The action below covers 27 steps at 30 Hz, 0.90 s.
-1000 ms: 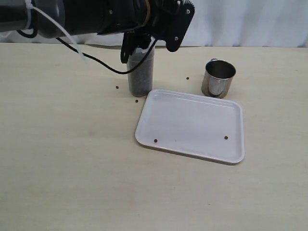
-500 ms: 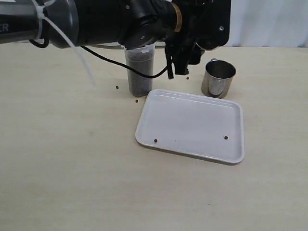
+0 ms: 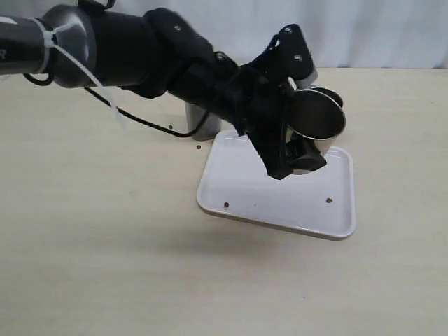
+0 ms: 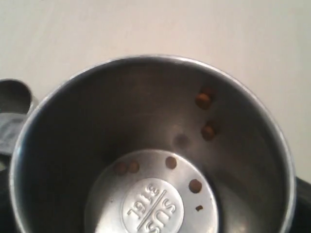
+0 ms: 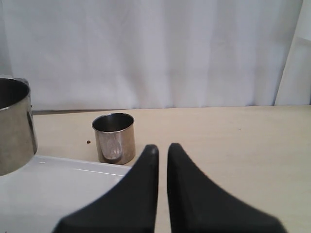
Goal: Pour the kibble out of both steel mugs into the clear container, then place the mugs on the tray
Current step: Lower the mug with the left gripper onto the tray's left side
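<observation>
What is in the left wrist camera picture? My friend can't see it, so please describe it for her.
Looking straight down into a nearly empty steel mug: only a few brown kibble pellets lie on its bottom and inner wall. A stamp on the base reads SUS 316L, and pale table shows beyond the rim.

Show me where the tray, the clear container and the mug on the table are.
Tray (image 3: 238,185): exterior view, bare floor near its left side.
Container (image 3: 204,126): exterior view, visible lower wall.
Mug on the table (image 5: 114,141): right wrist view, front wall.
</observation>
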{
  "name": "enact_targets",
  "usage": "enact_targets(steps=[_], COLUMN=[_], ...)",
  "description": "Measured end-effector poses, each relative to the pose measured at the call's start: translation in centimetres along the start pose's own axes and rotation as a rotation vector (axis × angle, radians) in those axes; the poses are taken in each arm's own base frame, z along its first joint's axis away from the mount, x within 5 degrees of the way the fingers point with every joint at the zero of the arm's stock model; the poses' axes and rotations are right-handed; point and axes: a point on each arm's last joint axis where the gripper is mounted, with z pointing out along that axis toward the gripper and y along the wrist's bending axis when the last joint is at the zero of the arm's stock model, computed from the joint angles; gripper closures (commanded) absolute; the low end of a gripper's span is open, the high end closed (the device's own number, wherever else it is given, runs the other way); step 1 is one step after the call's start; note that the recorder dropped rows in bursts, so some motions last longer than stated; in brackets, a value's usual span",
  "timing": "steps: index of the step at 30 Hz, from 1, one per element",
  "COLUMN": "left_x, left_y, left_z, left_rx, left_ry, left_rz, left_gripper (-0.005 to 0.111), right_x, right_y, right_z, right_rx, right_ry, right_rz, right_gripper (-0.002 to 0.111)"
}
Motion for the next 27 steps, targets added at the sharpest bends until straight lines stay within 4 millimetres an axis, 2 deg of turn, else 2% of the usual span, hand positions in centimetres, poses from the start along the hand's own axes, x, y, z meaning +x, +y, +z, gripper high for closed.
enact_targets(steps=[6,8,11,18,21,27], left_x=[4.4,5.5,6.9,11.8,13.0,13.8], left_y=[2.5,3.3,3.9,3.9,4.0,4.7], left_z=[-2.2,-2.3,-1.4,2.5,3.2,3.5], left_rx=[-0.021,-0.045,-0.059,-0.045,-0.059,-0.135], left_ry=[-0.153,-0.169,-0.179,-0.107,-0.072,-0.012], left_rz=[-0.129,-0.168,-0.218,-0.299,-0.325,-0.337], left_gripper=[0.107,0.107,0.107,0.107,0.107,0.107], right_x=[0.0,0.0,0.0,0.0,0.0,0.0], right_y=[0.0,0.0,0.0,0.0,0.0,0.0], right_z=[0.0,0.0,0.0,0.0,0.0,0.0], right_rx=[0.000,0.000,0.000,0.000,0.000,0.000], right_ry=[0.000,0.000,0.000,0.000,0.000,0.000], right_rz=[0.000,0.000,0.000,0.000,0.000,0.000], right_gripper=[0.103,0.103,0.103,0.103,0.103,0.103])
